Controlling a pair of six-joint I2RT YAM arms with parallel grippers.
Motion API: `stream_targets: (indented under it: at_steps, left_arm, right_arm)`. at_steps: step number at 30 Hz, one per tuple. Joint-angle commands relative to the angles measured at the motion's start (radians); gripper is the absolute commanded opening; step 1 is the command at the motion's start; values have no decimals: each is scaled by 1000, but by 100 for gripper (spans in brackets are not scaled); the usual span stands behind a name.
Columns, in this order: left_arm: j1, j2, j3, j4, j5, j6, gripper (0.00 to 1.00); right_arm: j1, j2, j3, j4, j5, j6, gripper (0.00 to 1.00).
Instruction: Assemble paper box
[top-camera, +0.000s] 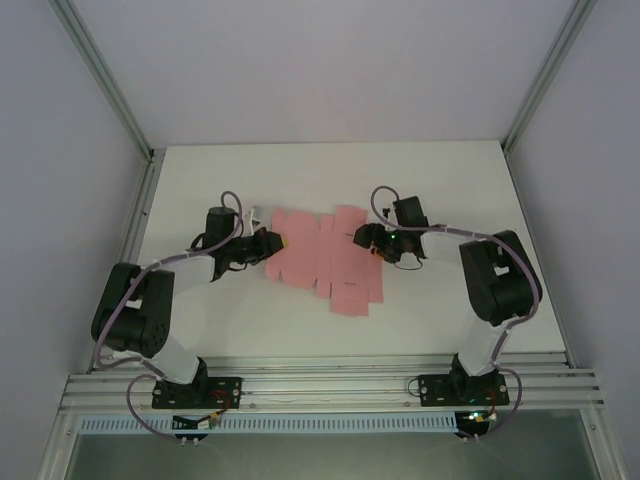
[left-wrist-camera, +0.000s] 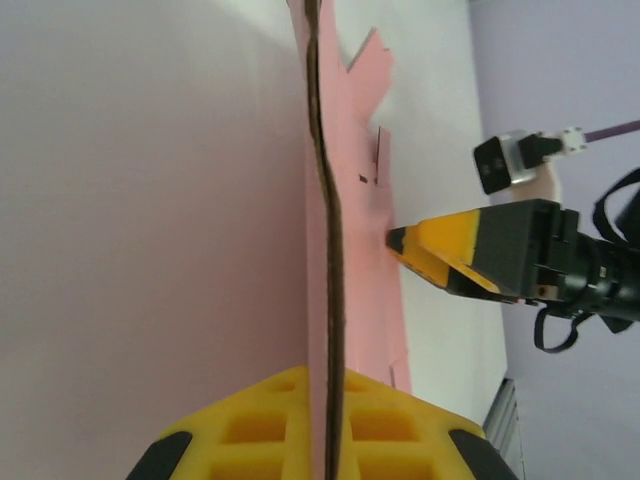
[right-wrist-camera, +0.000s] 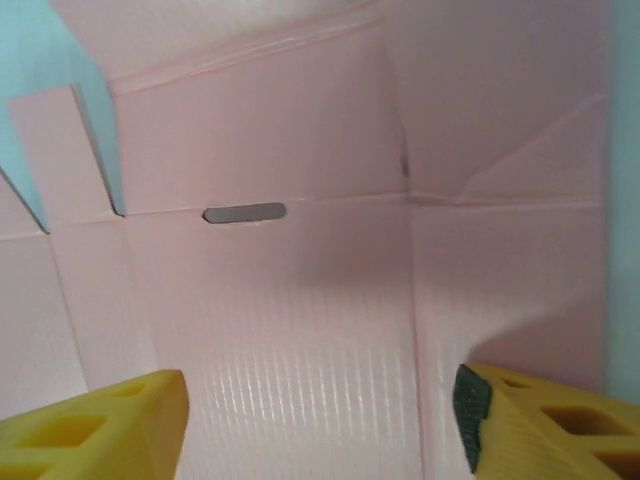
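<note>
The paper box is a flat pink die-cut sheet with flaps, held up by my left gripper over the middle of the white table. My left gripper is at the sheet's left edge. In the left wrist view its yellow fingers are shut on that edge of the paper box, which stands edge-on between them as a thin dark line. My right gripper is over the sheet's right part. In the right wrist view it is open, its pads wide apart just above a creased panel with a small slot. The right gripper also faces the sheet in the left wrist view.
The white table has bare room in front of and behind the sheet. Aluminium posts stand at the back corners. A metal rail with both arm bases runs along the near edge.
</note>
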Motion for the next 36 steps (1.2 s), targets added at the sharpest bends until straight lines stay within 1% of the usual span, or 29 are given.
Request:
stream_targets:
  at_steps: [1, 3, 5, 6, 8, 10, 13, 16, 19, 21, 24, 26, 30, 31, 36]
  left_arm:
    - [3, -91, -46, 195, 50, 2, 0]
    - [2, -136, -73, 272, 69, -18, 0]
    - [2, -175, -100, 356, 104, -44, 0]
    - [2, -188, -114, 415, 128, -65, 0]
    - [2, -212, -148, 537, 157, -127, 0]
    - [2, -229, -173, 649, 167, -183, 0]
    - [2, -246, -187, 772, 178, -254, 0]
    - [2, -255, -194, 820, 161, -283, 0]
    - [2, -247, -199, 838, 153, -291, 0]
    - [2, -232, -203, 896, 174, -316, 0]
    - [2, -199, -206, 1004, 192, -372, 0]
    - [2, -182, -194, 999, 195, -385, 0]
    - [2, -164, -190, 1001, 195, -395, 0]
    - [1, -165, -194, 1001, 189, -393, 0]
    - [5, -172, -211, 979, 152, -371, 0]
  right_arm:
    - [-16, -148, -58, -3, -19, -30, 75]
    - [-33, -240, -99, 52, -32, -22, 77]
    - [-60, -330, -147, 94, -77, -24, 86]
    - [-73, -369, -173, 122, -101, -27, 87]
    - [-104, -449, -227, 176, -160, -34, 91]
    - [-133, -527, -276, 211, -194, -39, 94]
    - [-172, -628, -343, 224, -186, -54, 98]
    - [-204, -707, -395, 238, -162, -24, 99]
    - [-212, -760, -436, 303, -212, 1, 98]
    - [-211, -776, -459, 373, -256, 27, 94]
    - [-214, -771, -459, 451, -295, 69, 77]
    - [-215, -751, -427, 469, -349, 76, 69]
    - [-215, -708, -382, 557, -443, 112, 46]
    - [-216, -703, -378, 575, -456, 118, 41]
    - [-219, -704, -364, 599, -500, 117, 20]
